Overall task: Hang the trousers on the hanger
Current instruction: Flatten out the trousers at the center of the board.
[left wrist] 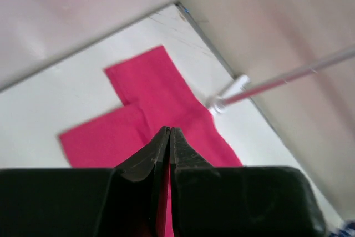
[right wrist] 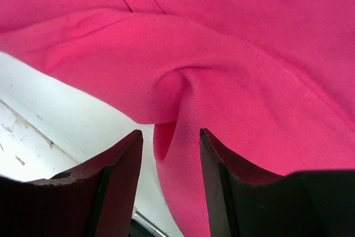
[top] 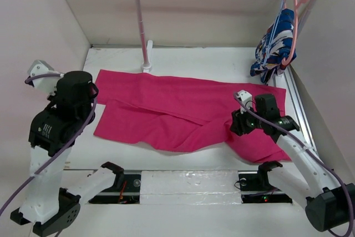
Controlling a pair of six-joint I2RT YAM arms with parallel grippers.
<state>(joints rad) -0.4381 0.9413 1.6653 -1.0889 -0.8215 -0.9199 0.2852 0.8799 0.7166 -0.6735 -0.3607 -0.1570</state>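
The magenta trousers point(top: 183, 112) lie spread flat across the table point(top: 222, 59), legs pointing left, bunched at the near right. The right hand point(right wrist: 171, 132) hovers there, fingers apart; the left hand point(left wrist: 169, 130) is pressed together.

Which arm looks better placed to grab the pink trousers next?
Probably the right. The right gripper is open, low over a raised fold of the trousers near their edge. The left gripper is shut and looks down on the cloth from well above.
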